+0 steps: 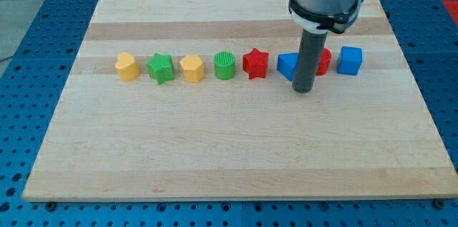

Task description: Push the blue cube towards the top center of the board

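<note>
Eight small coloured plastic blocks sit in a single row across the upper half of a pale wooden board (pixel 236 155), which rests on a blue perforated table (pixel 28 76). Starting at the view's left, a yellow rounded block (pixel 127 66) comes first, then a green star-shaped block (pixel 161 68) just beside it, then a second yellow block of hexagonal shape (pixel 192 68). Next along is a green ribbed cylinder (pixel 225 65), and beside that a red star-shaped block (pixel 255 64).

Past the red star lies a blue block (pixel 287 64) whose right side is hidden behind the dark rod, so its full shape is hard to make out. The rod hangs straight down from the grey arm housing at the view's top, and my tip (pixel 304 89) rests on the board just below the row, between this blue block and a red block (pixel 324 61) that peeks out on the rod's right. The arm carries no jaws at all, only this plain rod.

Furthest to the view's right is the blue cube (pixel 350 61), just beside the red block and apart from my tip, lying up and to the right of it. The cube stands in the right part of the board, level with the rest of the row.
</note>
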